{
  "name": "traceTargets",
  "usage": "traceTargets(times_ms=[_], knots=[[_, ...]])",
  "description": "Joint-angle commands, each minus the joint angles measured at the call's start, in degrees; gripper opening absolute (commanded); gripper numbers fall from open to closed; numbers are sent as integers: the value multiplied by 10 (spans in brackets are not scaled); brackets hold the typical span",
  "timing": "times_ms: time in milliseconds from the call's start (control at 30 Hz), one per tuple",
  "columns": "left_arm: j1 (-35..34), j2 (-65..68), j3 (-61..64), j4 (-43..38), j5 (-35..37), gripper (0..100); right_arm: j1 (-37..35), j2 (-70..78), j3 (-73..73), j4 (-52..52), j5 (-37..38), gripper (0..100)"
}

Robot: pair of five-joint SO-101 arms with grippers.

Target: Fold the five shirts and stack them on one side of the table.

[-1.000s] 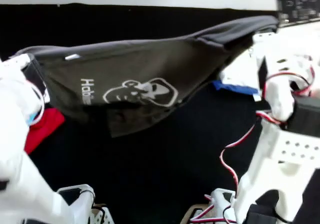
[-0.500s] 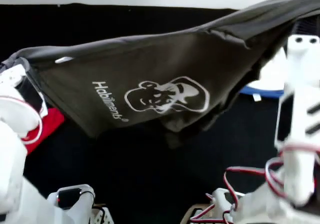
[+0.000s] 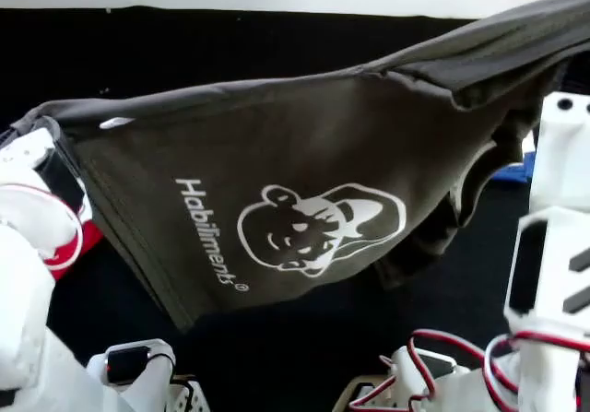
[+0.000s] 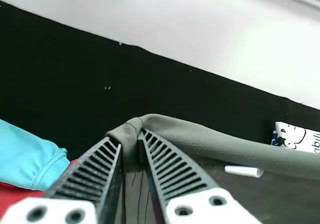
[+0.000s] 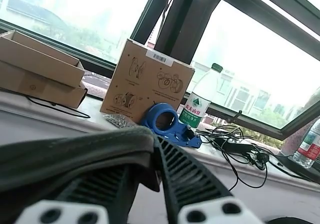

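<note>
One dark grey shirt (image 3: 277,182) hangs stretched in the air between two grippers, spanning the high view from mid-left to the upper right corner, above the black worktop (image 3: 184,52). Its cloth is a fine, dimpled knit with a stitched hem. A white outline drawing with a line of lettering sits at centre, and one small white tag (image 3: 115,123) at the upper left.

The left gripper (image 4: 131,139) has two black, slotted plastic fingers on white bases. They are pinched together on a bunched fold of the shirt's hem, at the left end of the cloth. The right gripper (image 5: 150,159), of the same ribbed make, is clamped on the shirt's other end, the grey fabric draping over one finger.

One scrap of red cloth (image 3: 81,244) shows at the left edge of the high view, and one of blue cloth (image 3: 516,170) at the right. In the left wrist view, turquoise cloth (image 4: 25,154) lies at lower left, and a white printed cloth (image 4: 297,136) at the right edge.
</note>
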Motion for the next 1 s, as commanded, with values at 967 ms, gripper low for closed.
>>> traceTargets(times_ms=[967], knots=[[7, -30, 164, -69, -1, 8, -32, -43, 235, -73, 5, 6]])
